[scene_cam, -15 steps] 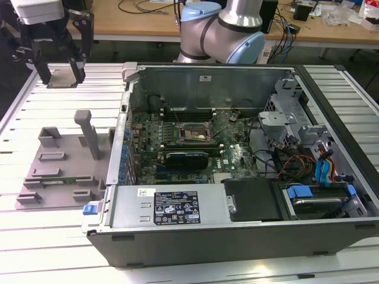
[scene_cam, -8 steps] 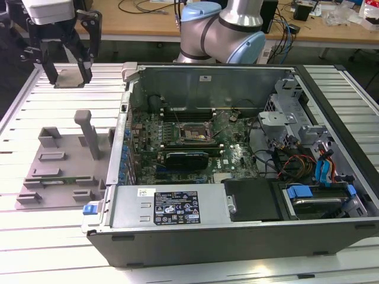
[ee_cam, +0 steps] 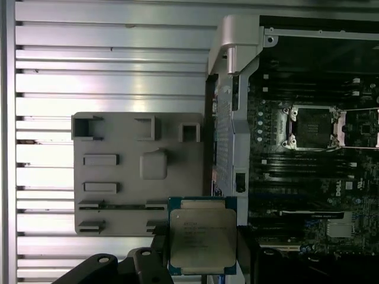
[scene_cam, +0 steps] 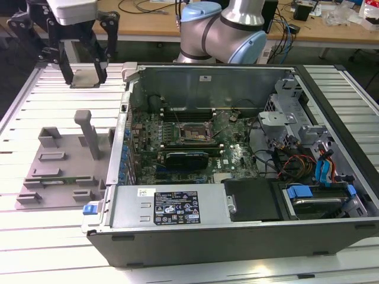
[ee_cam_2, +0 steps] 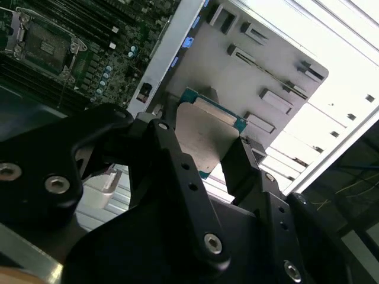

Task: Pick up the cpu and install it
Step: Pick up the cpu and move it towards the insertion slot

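Note:
My gripper (scene_cam: pixel 83 74) hangs above the slatted table at the exterior view's back left, shut on the cpu (scene_cam: pixel 86 77). In both wrist views the cpu (ee_cam: pixel 202 236) (ee_cam_2: pixel 207 133) is a flat square chip with a silvery top and green rim, clamped at two opposite edges between the black fingers (ee_cam_2: pixel 240 168). It is held clear above the grey parts holder (ee_cam: pixel 118 171). The open socket (scene_cam: pixel 190 131) (ee_cam: pixel 312 127) sits on the motherboard inside the computer case (scene_cam: pixel 177 207), off to the side of the chip.
The grey parts holder (scene_cam: pixel 59 165) lies on the table at the exterior view's left, with an upright post (scene_cam: pixel 89 133). The case wall (scene_cam: pixel 118 154) stands between holder and motherboard. A black expansion card (scene_cam: pixel 186 158) lies near the socket; cables and drive bays (scene_cam: pixel 314 171) fill the case's right.

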Action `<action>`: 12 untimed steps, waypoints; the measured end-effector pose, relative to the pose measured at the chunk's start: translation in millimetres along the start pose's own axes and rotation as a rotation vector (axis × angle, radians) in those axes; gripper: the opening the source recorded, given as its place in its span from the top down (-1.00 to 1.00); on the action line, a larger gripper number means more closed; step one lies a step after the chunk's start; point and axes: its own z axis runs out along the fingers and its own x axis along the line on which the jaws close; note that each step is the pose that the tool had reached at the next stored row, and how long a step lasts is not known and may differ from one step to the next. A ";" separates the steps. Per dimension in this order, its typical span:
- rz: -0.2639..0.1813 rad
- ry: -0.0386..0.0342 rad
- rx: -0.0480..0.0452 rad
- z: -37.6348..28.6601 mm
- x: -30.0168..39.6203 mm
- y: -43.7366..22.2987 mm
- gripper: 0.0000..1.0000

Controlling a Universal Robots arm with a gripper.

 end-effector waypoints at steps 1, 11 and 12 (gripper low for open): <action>0.000 0.0001 0.0000 0.2 -1.3 0.0 -0.09; 0.000 0.0095 0.0000 17.8 -42.7 3.5 -0.09; 0.000 0.0097 0.0001 19.6 -46.5 3.8 -0.09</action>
